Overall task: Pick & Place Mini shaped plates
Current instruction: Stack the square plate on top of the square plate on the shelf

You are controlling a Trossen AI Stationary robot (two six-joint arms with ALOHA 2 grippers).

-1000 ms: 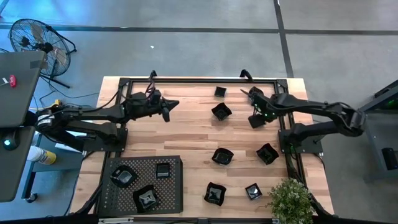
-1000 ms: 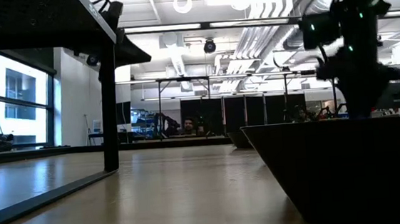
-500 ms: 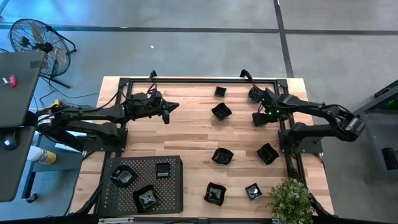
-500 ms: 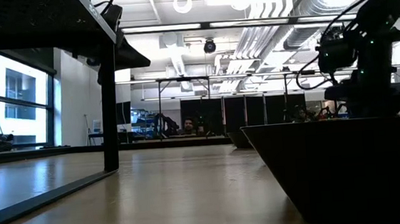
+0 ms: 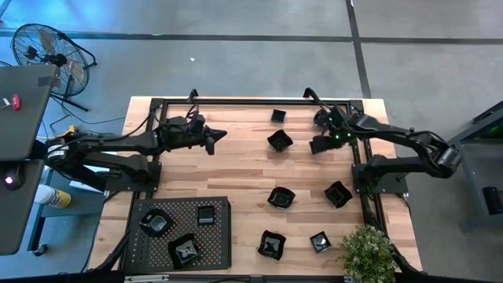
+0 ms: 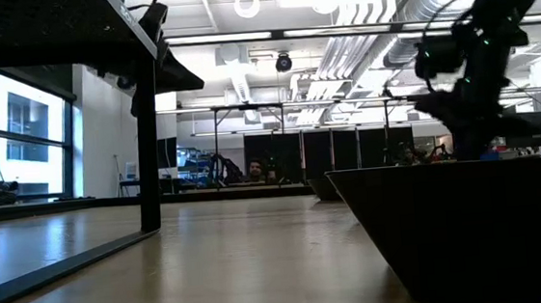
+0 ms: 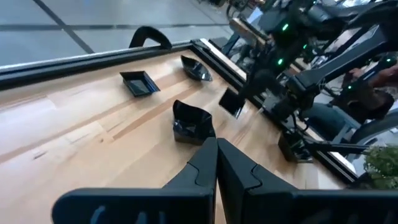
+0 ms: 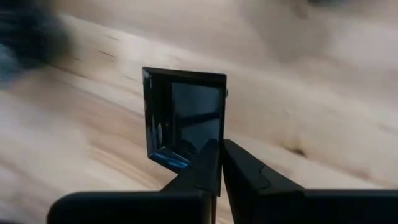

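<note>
Square mini plate is pinched by its edge in the right gripper, fingers closed on it, held off the table near the far right. Near edge: perforated tray w/ three plates in it; other plates loose mid-table. Left gripper hovers far left-centre, fingers closed, holding nothing.
</note>
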